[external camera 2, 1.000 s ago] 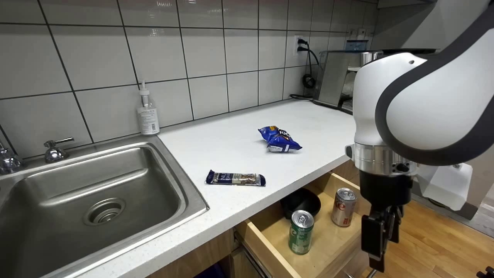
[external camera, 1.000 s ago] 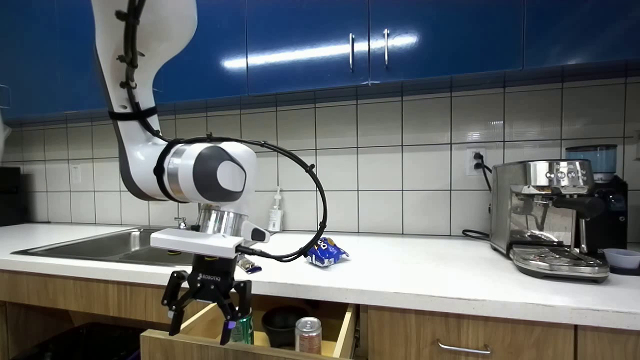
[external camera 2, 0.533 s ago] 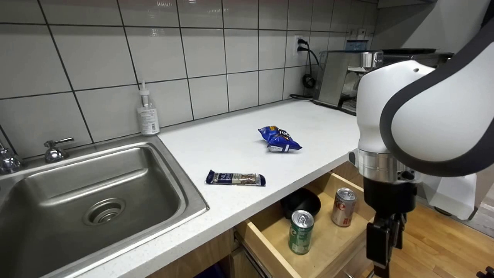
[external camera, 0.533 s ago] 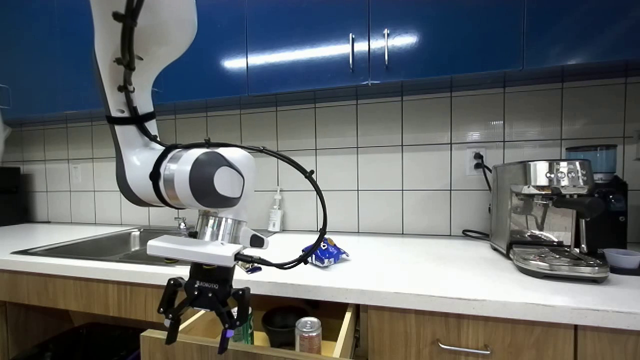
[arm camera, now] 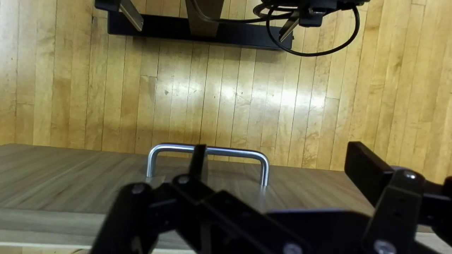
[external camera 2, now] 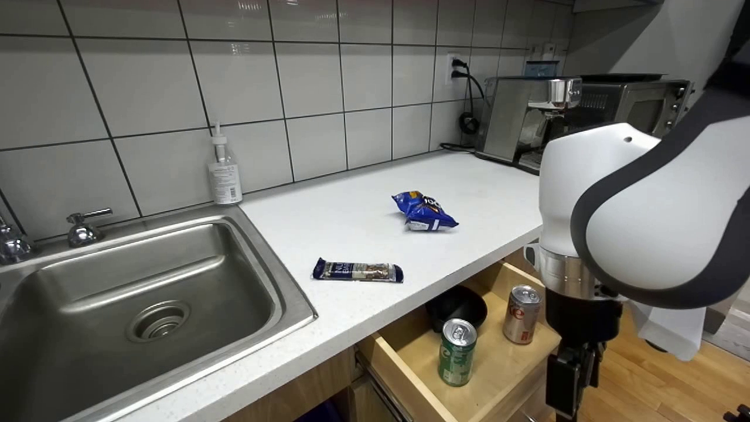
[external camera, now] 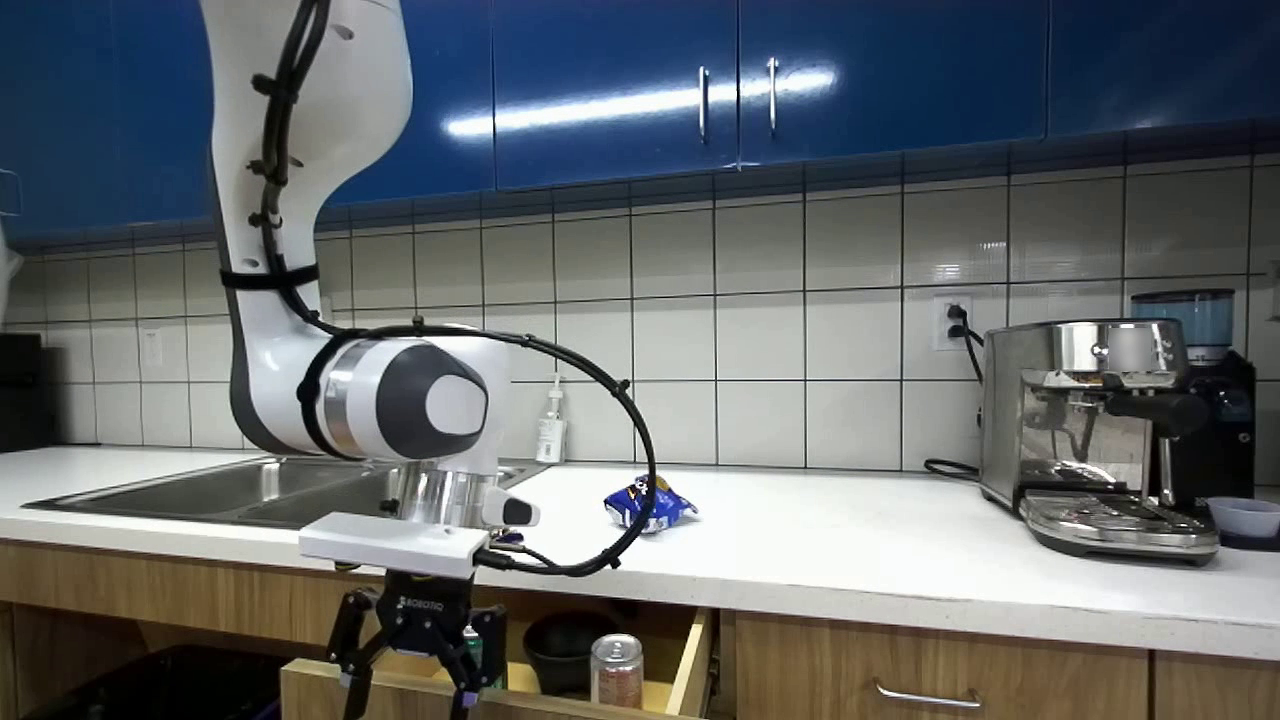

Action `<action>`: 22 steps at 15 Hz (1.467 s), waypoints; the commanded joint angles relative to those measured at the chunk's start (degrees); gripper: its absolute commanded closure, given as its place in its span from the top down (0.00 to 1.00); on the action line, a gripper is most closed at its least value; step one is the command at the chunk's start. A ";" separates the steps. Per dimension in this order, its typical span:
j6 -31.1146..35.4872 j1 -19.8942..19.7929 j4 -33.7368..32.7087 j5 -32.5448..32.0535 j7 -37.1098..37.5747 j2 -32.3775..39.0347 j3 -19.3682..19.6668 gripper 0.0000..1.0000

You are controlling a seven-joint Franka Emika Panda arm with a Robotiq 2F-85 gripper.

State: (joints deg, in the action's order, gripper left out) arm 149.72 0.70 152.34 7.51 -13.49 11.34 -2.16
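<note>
My gripper [external camera: 410, 703] is open, pointing down beside the front panel of a pulled-out drawer [external camera: 315, 690]. Nothing is between its fingers. In the wrist view the drawer's metal handle [arm camera: 233, 152] lies beyond the fingers; one finger [arm camera: 198, 160] overlaps it, and I cannot tell whether they touch. Inside the drawer stand a green can [external camera 2: 457, 354], a silver-red can [external camera 2: 521, 316] and a black bowl [external camera 2: 469, 310]. In an exterior view the gripper partly hides the green can, and the fingertips reach the bottom edge of both exterior views.
On the white counter [external camera 2: 328, 223] lie a blue snack bag [external camera 2: 425, 212] and a wrapped bar [external camera 2: 357, 271]. A steel sink [external camera 2: 252, 234], a soap bottle [external camera 2: 225, 179] and a coffee machine [external camera: 1100, 440] are along it. A dark stand [arm camera: 169, 28] rests on the wooden floor.
My arm has come down, with the gripper sinking lower in front of the drawer. The jaws have stayed open. The cans, bowl, bag and bar have not moved.
</note>
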 commanded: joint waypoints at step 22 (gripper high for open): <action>21.41 2.65 -1.67 -8.18 16.71 6.98 4.99 1.00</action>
State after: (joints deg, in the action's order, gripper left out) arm 168.85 1.62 152.31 0.69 -0.52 17.10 0.31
